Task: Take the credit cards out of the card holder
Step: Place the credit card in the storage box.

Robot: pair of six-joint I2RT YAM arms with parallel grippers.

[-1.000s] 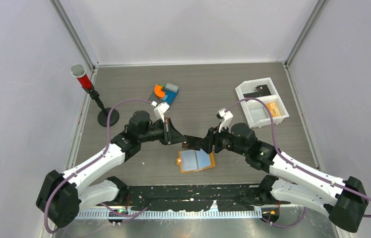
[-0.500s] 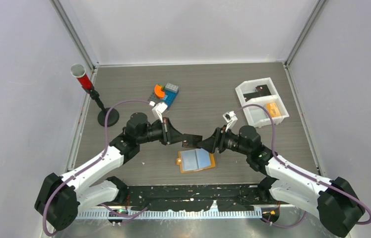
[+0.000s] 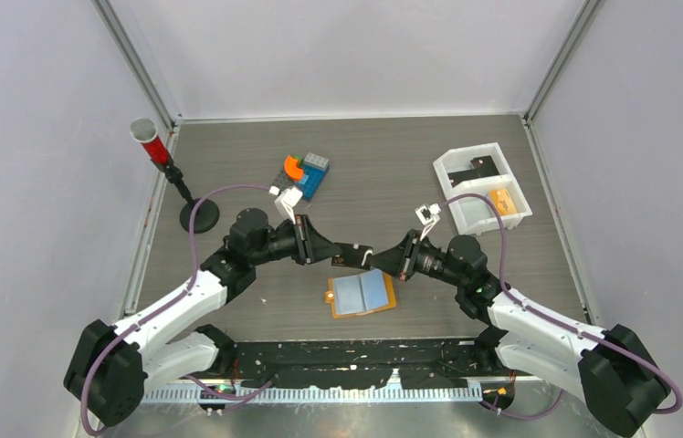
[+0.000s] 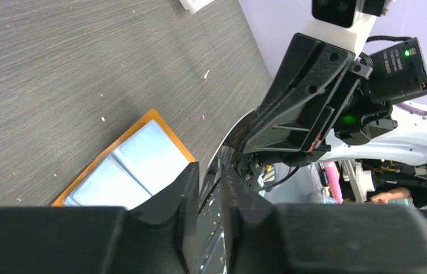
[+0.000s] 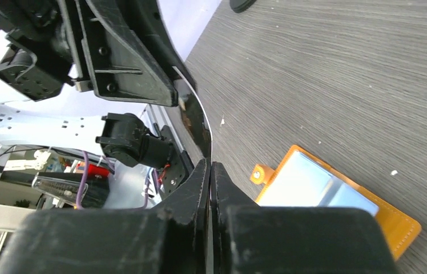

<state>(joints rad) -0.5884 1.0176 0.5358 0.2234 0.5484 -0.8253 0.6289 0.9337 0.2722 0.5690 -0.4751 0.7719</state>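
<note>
The table (image 3: 393, 164) is viewed from above and behind; the card holder (image 3: 362, 294) is shared, nearer, by 2 oblique wrist views.

right gripper (image 3: 373, 258) now clamped on credit card (image 3: 353, 254), left gripper (image 3: 336, 255) easing open

The credit card (image 5: 202, 123) shows nearly edge-on (its face unreadable); the left gripper (image 4: 211, 171) covers part of the card holder (image 4: 137, 160).

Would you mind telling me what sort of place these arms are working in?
Most likely a robotics lab's enclosed test cell: pale panel walls on metal framing box in a grey tabletop, and practice props lie about, such as toy bricks and a white tray.
</note>
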